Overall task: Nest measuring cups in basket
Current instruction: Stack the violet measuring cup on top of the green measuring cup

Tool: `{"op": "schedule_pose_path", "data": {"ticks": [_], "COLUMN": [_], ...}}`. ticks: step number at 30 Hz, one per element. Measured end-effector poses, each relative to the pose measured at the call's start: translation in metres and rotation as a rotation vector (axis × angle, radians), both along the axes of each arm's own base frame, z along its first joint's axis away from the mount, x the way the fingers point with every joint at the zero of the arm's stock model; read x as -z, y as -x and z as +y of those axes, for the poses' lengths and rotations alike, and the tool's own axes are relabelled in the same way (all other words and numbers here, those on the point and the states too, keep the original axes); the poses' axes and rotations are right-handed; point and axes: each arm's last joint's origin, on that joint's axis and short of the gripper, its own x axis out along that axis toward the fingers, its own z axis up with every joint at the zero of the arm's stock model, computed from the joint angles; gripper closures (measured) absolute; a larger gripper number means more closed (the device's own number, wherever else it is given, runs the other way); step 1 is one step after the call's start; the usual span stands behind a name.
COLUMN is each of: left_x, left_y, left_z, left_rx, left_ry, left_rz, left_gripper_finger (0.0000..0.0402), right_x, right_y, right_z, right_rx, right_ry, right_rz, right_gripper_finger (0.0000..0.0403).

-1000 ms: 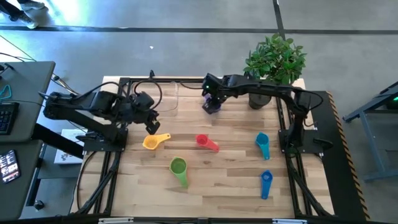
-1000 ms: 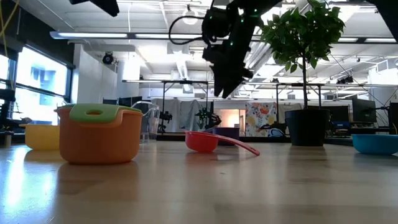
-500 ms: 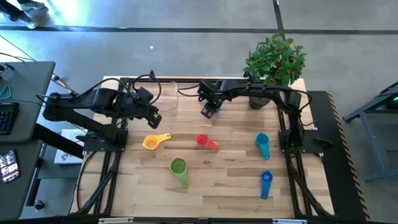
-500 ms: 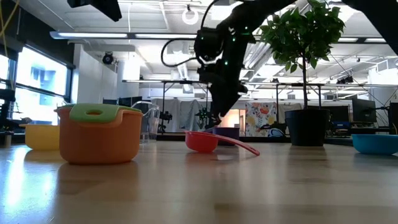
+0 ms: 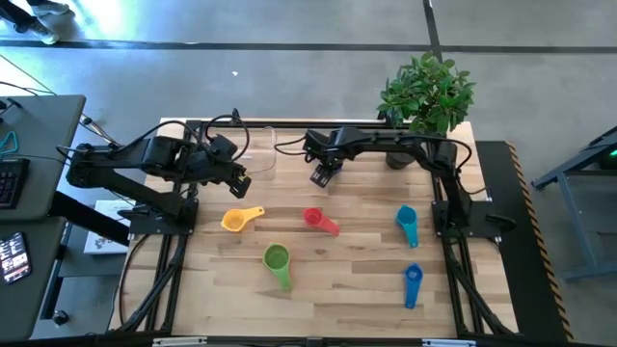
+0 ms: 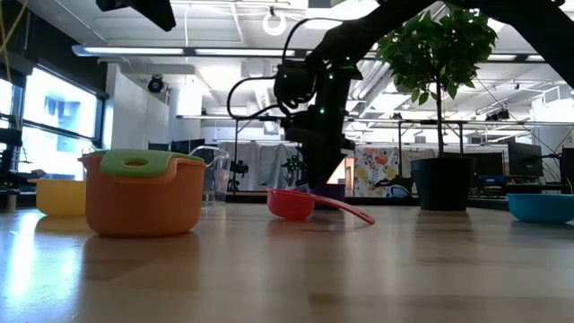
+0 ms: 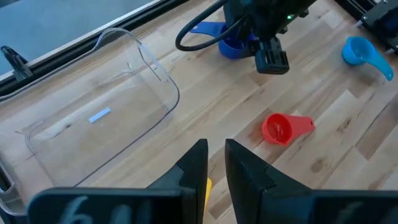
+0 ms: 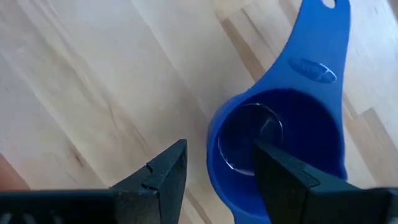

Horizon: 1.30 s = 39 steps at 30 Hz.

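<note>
Right end effector (image 8: pixel 214 171) open, straddling rim of blue cup (image 8: pixel 280 143) on worktop (image 8: pixel 93 74). Lower squarely, then pinch wall firmly. Avoid tipping.

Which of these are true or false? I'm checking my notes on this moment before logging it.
1. The right tool stands open at the rim of the purple-blue plastic measuring cup. True.
2. The clear rectangular plastic tub already holds a cup. False: no cup is inside it.
3. The red plastic measuring cup lies on the table between the yellow plastic measuring cup and the teal plastic measuring cup. True.
4. The leafy green potted plant stands on the left arm's side. False: it stands at the far corner on the right arm's side.
5. The left tool is over the red cup. False: it is near the yellow cup, beside the tub.
</note>
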Motion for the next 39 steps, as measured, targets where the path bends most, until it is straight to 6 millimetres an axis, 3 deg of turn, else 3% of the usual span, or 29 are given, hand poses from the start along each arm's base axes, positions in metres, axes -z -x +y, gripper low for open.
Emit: {"op": "schedule_pose_path", "data": {"ticks": [7,15,28,39], "left_x": [0.0,0.0,0.0,0.001], "left_y": [0.0,0.0,0.0,0.0], "left_z": [0.0,0.0,0.0,-0.002], "left_rx": [-0.001,-0.001,0.0,0.032], "left_ry": [-0.002,-0.003,-0.002,0.048], "left_rz": [-0.001,0.0,0.0,0.004], "left_gripper_finger": [0.0355,0.0355,0.0355,0.0355], "right_x": [0.0,0.0,-0.006,-0.046], "right_y": [0.0,0.001,0.006,0.008], "right_z": [0.0,0.0,0.007,0.054], "right_rx": [0.001,-0.015,-0.036,-0.117], "right_ry": [-0.001,0.0,-0.009,-0.002], "right_rz": [0.003,0.014,0.052,-0.011], "right_gripper_finger": [0.0296,0.0394,0.0401,0.0402]}}
